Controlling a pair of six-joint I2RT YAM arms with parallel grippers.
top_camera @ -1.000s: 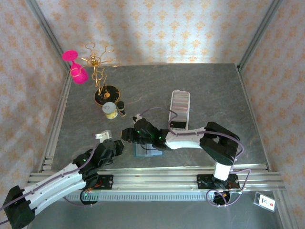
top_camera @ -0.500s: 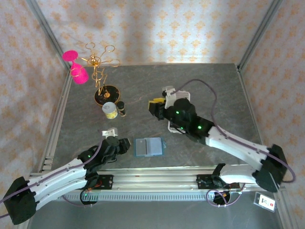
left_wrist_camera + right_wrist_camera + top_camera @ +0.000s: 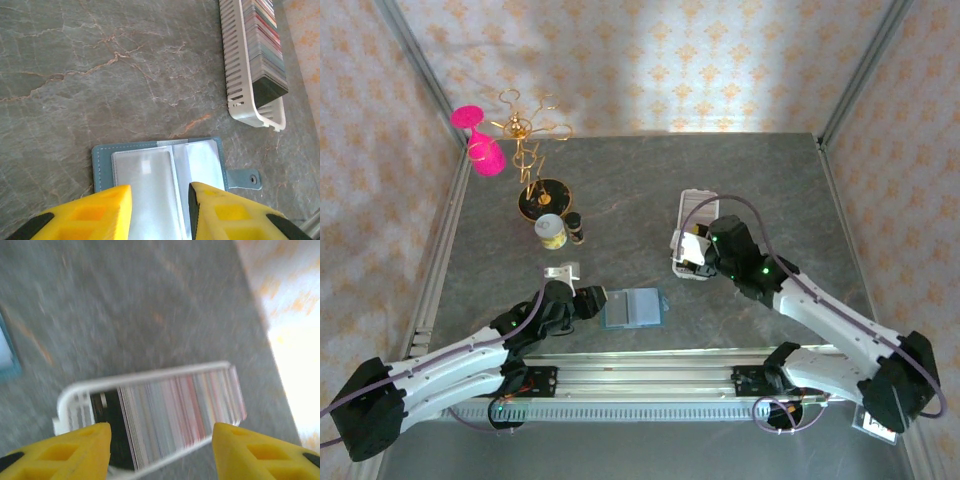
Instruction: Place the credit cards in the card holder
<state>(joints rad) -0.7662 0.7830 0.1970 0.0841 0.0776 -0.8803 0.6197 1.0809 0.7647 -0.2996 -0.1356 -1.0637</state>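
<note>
Right tool [image 3: 160, 432] spread over credit cards [image 3: 175, 410], presumably to pluck one; left tool [image 3: 159, 200], seven o'clock, spread over card holder [image 3: 150, 167].

White tray [image 3: 234, 55] near card holder [image 3: 150, 170]; gap passable

One card holder [image 3: 165, 175]. One white tray [image 3: 233, 60], holding a packed row of credit cards [image 3: 266, 42], too many to count. One gold rack [image 3: 528, 135], one pink glass [image 3: 486, 157], one small jar [image 3: 550, 231], one dark bottle [image 3: 576, 228], one table [image 3: 620, 175].
</note>
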